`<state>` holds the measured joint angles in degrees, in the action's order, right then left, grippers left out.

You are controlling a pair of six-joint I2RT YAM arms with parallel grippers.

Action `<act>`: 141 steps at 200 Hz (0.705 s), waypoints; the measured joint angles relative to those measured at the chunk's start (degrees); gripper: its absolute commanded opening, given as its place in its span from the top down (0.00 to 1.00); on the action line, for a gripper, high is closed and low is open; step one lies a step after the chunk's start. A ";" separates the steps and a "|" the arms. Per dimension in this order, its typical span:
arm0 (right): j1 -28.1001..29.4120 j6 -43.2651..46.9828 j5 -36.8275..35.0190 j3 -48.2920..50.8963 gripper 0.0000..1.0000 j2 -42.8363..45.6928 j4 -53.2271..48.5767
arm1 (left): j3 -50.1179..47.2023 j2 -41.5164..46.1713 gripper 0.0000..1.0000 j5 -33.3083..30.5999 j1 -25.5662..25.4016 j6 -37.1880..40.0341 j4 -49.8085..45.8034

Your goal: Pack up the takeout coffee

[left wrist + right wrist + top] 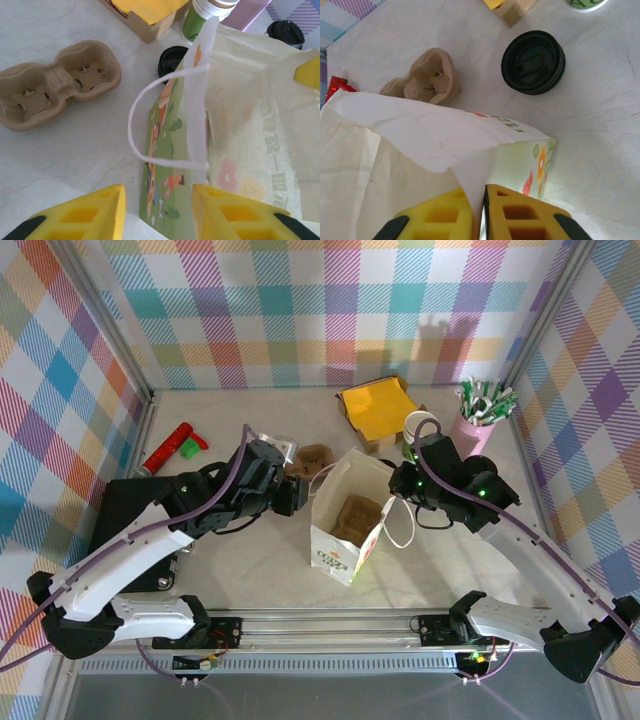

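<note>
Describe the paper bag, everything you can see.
The paper bag stands upright and open on the table. It is thin white paper with a colourful cartoon print and green lettering on its sides, and white loop handles. A brown pulp tray sits inside. The right gripper pinches its rim; the left gripper hovers open beside one handle.

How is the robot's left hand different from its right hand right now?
The right hand is pinched shut on the paper bag's top edge; the left hand is open and holds nothing. The right hand's fingers sit nearly together, while the left hand's fingers stand apart. Both hands have yellow fingers, and both are at the bag, one on each side.
</note>
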<state>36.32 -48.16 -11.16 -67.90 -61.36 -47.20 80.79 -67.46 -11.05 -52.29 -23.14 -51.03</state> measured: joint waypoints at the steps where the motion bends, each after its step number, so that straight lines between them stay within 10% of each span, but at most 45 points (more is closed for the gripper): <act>1: 0.00 0.22 0.07 0.00 0.91 0.04 0.07 | 0.00 0.04 0.60 -0.04 0.00 0.00 0.00; 141: 1.27 18.75 16.92 4.66 1.00 12.26 13.03 | -1.18 4.92 0.57 -5.11 0.48 0.31 0.04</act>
<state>37.58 -29.41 5.76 -63.24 -49.10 -34.17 79.61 -62.54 -16.16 -51.81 -22.83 -50.98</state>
